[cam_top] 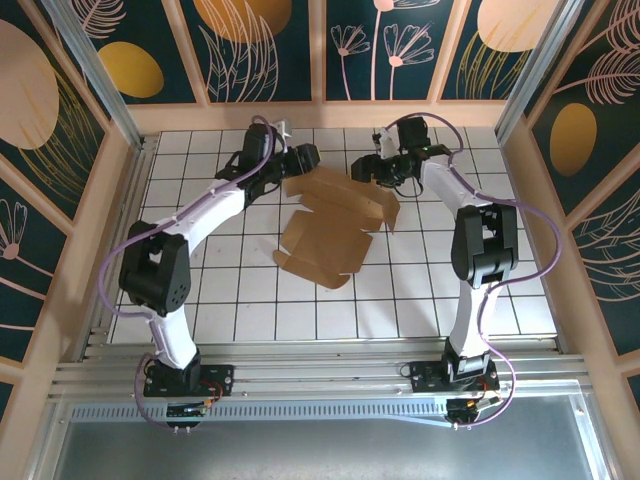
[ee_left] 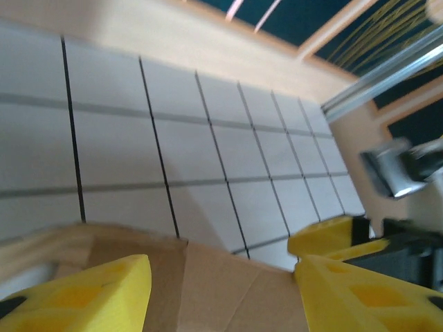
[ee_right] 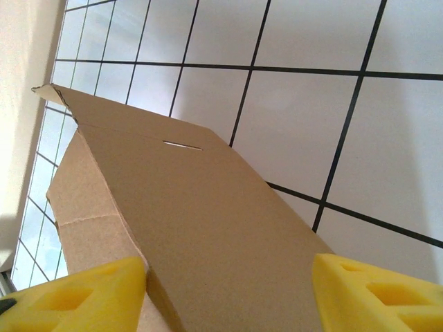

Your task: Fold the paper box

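Cardboard box point(cam_top: 325, 235) lies partly flat, the left gripper point(cam_top: 304, 160) and right gripper point(cam_top: 369, 172) each astride a far flap point(ee_right: 208, 228), jaws apart, likely poised to fold it up.

The left arm point(cam_top: 215, 212) and the right arm point(cam_top: 468, 312) are built alike, with white tubular links joined by chunky black motor housings. Each is fixed by a black base plate point(cam_top: 186, 381) to the aluminium rail point(cam_top: 320, 372). A thin lilac cable point(cam_top: 113, 258) runs from the rail end of each arm and loops out beside its links. At the ends farthest from the rail, the left tool point(ee_left: 220, 277) and the right tool point(ee_right: 228, 277) have dark bodies. Their bright yellow fingers point(ee_right: 377, 294) are wedge-shaped, with shallow moulded recesses.
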